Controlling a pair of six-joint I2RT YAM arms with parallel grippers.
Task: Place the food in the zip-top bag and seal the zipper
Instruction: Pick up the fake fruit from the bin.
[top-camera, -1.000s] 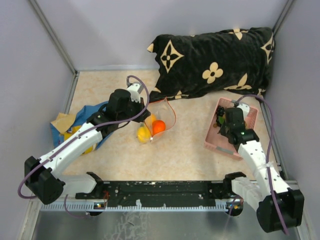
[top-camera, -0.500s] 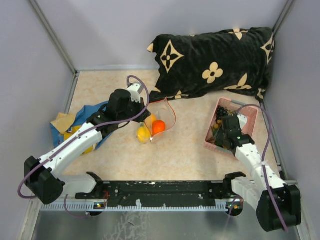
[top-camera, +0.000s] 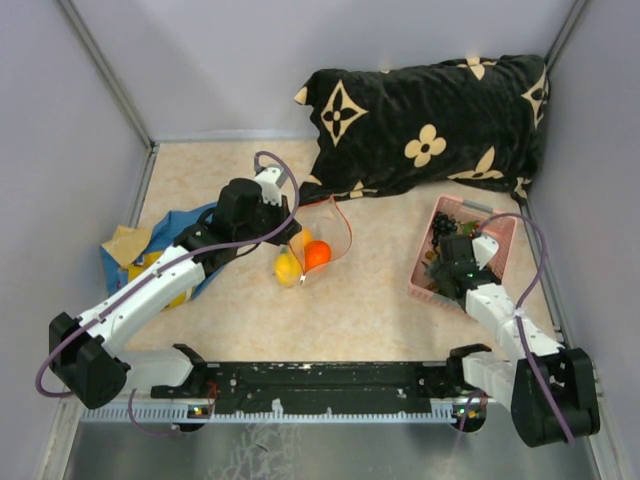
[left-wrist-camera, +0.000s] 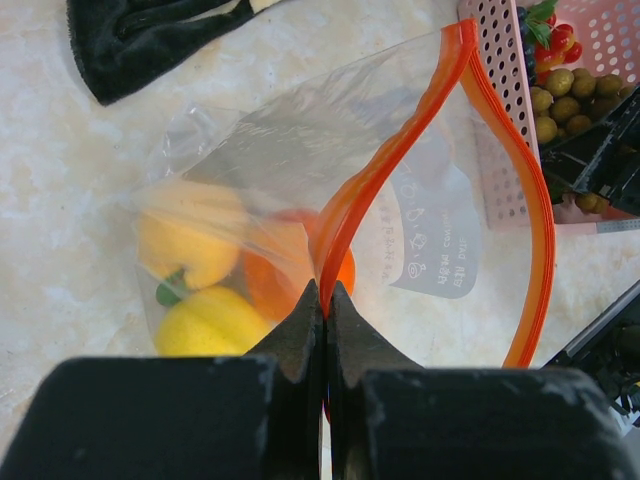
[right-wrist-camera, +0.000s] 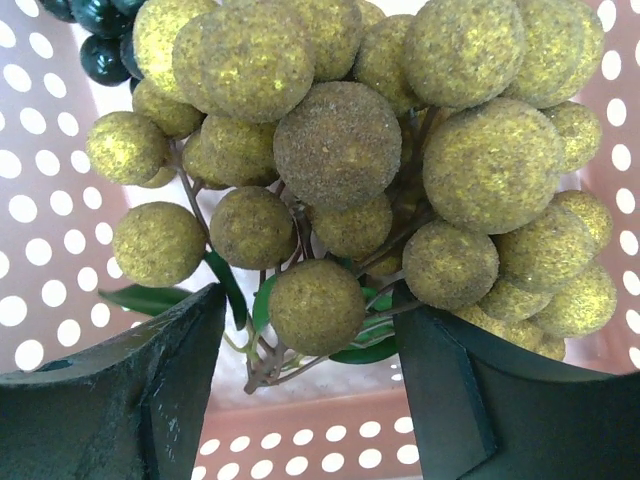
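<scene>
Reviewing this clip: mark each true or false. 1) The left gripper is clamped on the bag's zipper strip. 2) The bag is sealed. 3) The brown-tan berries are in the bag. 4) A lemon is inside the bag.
1) True. The left gripper is shut on the orange-red zipper.
2) False. The mouth of the zip-top bag gapes open, its two strip halves bowed well apart.
3) False. The brown-tan berries lie in the pink basket, with the right gripper open around one of them.
4) True. The yellow lemon shows through the clear plastic.

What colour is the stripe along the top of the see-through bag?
Orange-red; the zipper shows best in the left wrist view.
</scene>
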